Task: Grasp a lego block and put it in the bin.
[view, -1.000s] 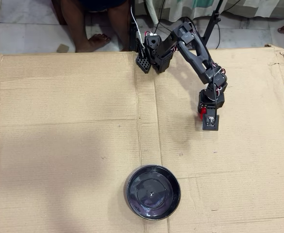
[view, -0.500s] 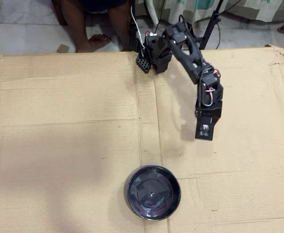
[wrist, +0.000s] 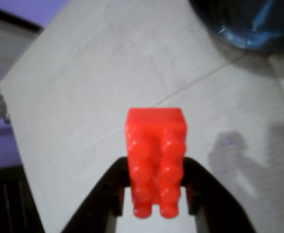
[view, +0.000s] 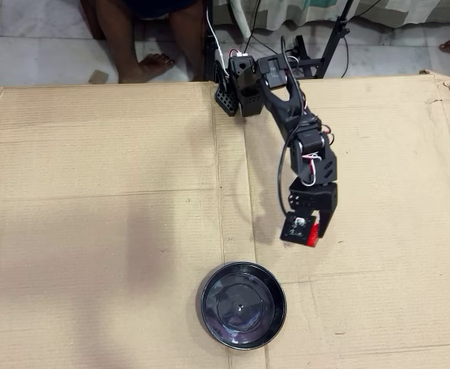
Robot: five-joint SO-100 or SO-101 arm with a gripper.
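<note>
The red lego block (wrist: pixel 156 160) sits between my gripper's black fingers (wrist: pixel 200 194) in the wrist view, studs facing the camera, held above the cardboard. My gripper (wrist: pixel 156 191) is shut on it. In the overhead view the gripper (view: pixel 311 231) hangs over the cardboard with a sliver of the red block (view: pixel 313 233) showing, up and to the right of the black round bin (view: pixel 243 305). The bin's glossy rim (wrist: pixel 248 29) shows at the top right of the wrist view. The bin holds nothing.
A large cardboard sheet (view: pixel 101 215) covers the table top. The arm's base (view: pixel 244 77) stands at its top edge with cables and a stand behind. A person's bare feet (view: pixel 144 65) are beyond the top edge. Tiled floor lies past the cardboard's edge (wrist: pixel 15 111).
</note>
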